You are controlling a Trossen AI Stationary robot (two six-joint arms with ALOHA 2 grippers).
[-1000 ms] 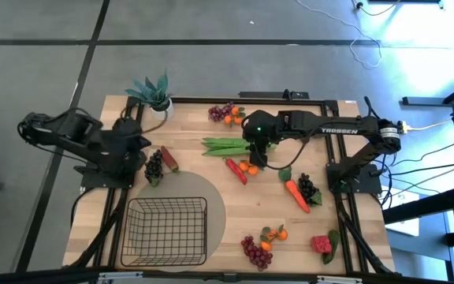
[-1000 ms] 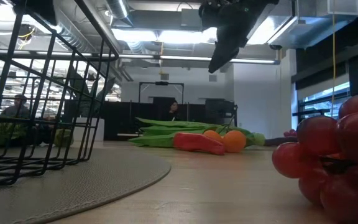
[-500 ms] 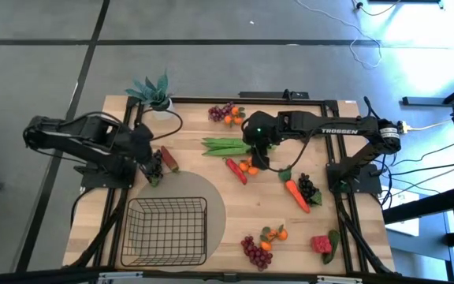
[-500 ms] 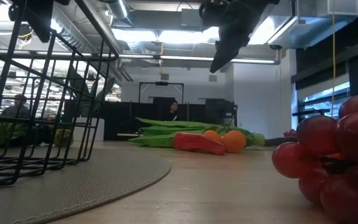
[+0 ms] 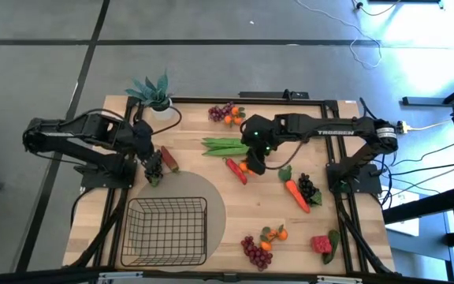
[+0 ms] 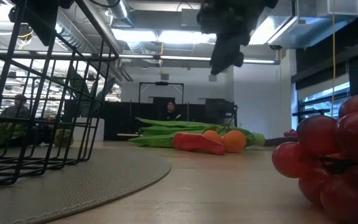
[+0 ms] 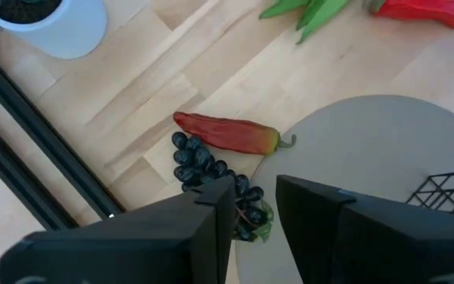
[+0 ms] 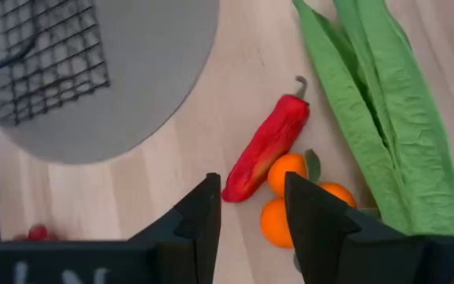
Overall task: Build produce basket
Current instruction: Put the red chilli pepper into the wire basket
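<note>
Left hand (image 7: 254, 207), fingers apart, hovers over dark grapes (image 5: 154, 167) beside far-left pepper (image 5: 169, 159); basket (image 5: 166, 231) near-left, empty. Right hand (image 8: 247, 207), fingers apart, above centre pepper (image 8: 267, 148) and tangerines (image 8: 282, 197). Picking stage; next, descend and close.

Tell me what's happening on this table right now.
Two robot arms are gathering toy produce for the wire basket, which holds nothing yet. The left end effector hovers open over a dark grape bunch beside a red pepper. The right end effector hangs open above another red pepper and tangerines.
</note>
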